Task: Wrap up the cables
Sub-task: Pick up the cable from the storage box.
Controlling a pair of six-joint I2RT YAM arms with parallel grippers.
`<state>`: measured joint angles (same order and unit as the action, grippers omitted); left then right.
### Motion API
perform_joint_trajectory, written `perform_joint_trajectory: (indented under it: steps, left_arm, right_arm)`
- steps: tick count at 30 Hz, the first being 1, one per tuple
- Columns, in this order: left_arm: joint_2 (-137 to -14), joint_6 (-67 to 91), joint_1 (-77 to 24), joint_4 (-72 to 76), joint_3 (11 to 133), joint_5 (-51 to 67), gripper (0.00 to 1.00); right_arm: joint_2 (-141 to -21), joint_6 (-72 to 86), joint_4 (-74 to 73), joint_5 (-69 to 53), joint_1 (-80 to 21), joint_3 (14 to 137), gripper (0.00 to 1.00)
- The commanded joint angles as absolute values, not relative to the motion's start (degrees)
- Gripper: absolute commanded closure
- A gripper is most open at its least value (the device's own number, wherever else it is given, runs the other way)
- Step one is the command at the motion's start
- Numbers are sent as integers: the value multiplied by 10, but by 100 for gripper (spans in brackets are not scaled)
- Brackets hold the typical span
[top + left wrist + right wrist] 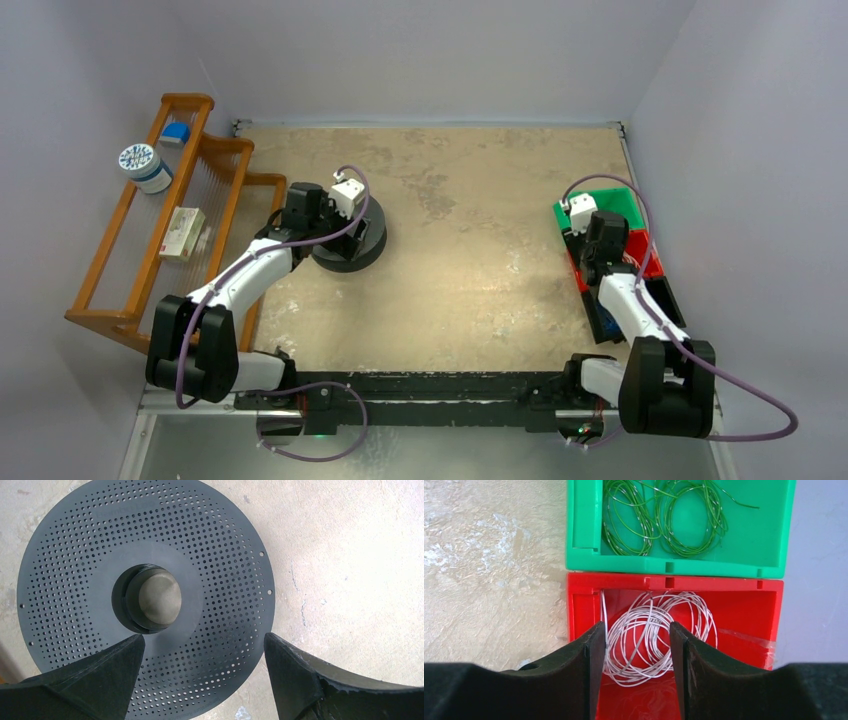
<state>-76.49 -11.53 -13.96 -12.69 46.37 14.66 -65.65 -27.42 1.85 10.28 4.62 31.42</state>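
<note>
The cables are a loose coil of thin white wire (pixel 644 617) lying in a red bin (pixel 674 582). My right gripper (pixel 636 627) hangs just above that bin, open, its two black fingers straddling the left half of the coil; the left finger (pixel 591 650) touches the outermost strand. In the top view the right gripper (pixel 598 245) is over the bins at the table's right edge. My left gripper (pixel 202 637) is wide open and empty above a black perforated spool disc (pixel 150 535) with a round centre hub (pixel 152 597); the spool (pixel 352 248) sits left of the table's middle.
A green bin (pixel 584 525) beyond the red one holds coils of green wire (pixel 659 520). A black bin with something blue in it lies nearer, under the right arm. A wooden rack (pixel 120 270) at the left edge carries a tin (pixel 145 167) and a small box (pixel 182 233).
</note>
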Motion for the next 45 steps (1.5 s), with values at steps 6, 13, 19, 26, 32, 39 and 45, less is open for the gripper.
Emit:
perform_joint_trajectory:
  steps: [6,13,19,26,32,39,45]
  left_arm:
    - [-752,-115,-142,-101,460,142,13]
    - [-755,-115,-142,-99,459,144,13]
    - [-756,-115,-142,-99,459,144,13]
    - [-757,-115,-142,-98,459,144,13]
    - [-760,-114,-142,-96,459,143,13]
    - [-767,-113,-142,-94,461,142,13]
    - [-762,-115,-142,-98,476,113,12]
  right_arm:
    - [-675,-267,54,85,57,301,54]
    - [-648,-261,32,81,58,319,74]
    - [-615,-254,-4,67,58,350,95]
    - [-582,-243,-57,46,58,412,100]
    - [-579,-217,-104,8,58,506,100]
    - [-617,-175,-131,-33,23,614,100]
    - [-659,-123,-116,6,-136,665,98]
